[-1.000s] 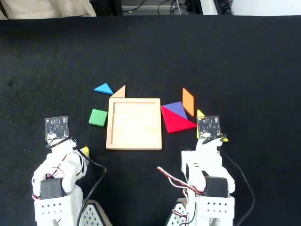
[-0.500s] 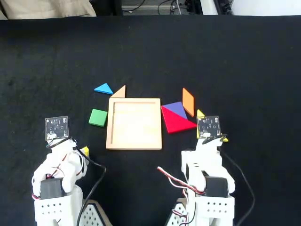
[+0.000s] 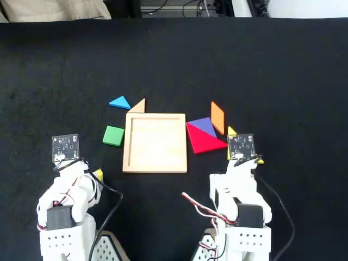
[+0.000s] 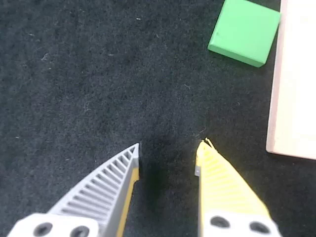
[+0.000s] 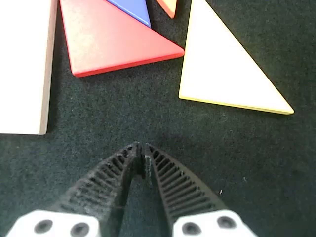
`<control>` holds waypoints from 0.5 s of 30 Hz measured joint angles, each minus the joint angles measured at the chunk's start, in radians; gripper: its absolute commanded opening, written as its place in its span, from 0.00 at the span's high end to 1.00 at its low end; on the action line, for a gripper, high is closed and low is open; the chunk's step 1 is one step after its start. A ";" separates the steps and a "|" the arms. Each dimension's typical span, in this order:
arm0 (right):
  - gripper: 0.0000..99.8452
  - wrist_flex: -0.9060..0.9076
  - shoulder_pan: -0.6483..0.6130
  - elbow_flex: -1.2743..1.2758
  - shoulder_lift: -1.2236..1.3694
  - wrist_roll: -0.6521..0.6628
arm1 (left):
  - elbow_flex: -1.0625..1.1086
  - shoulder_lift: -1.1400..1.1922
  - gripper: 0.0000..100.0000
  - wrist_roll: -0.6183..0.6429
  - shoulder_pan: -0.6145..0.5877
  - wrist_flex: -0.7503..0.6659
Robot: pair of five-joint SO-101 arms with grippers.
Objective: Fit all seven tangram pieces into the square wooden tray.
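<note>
The right jaws, pinched together on nothing, must spread before gripping the red triangle [image 5: 98,39]; the left jaws gape.

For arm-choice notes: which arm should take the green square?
Left, likely: the left end effector is open facing the green square; the right end effector is shut, across the tray.

In the high view, the yellow triangle [image 3: 232,131] is largely hidden under the right arm's wrist board [image 3: 241,147]; one tip and a thin edge are seen. In the right wrist view, the red triangle [image 5: 108,39], blue piece [image 5: 131,9] and orange piece [image 5: 168,6] are cut off by the frame edge, the orange one down to a corner. The tray [image 4: 296,74] is cropped in both wrist views. The green square [image 4: 244,32] is clipped at the frame edge.
</note>
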 measured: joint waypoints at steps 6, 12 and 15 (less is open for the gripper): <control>0.99 0.000 0.000 0.000 0.000 0.000 | 0.000 0.000 0.81 0.000 0.000 0.000; 0.99 0.000 0.000 0.000 0.000 0.000 | 0.000 0.000 0.81 0.000 0.071 0.000; 0.99 0.000 0.000 0.000 0.000 0.000 | 0.000 0.000 0.81 0.000 0.100 0.000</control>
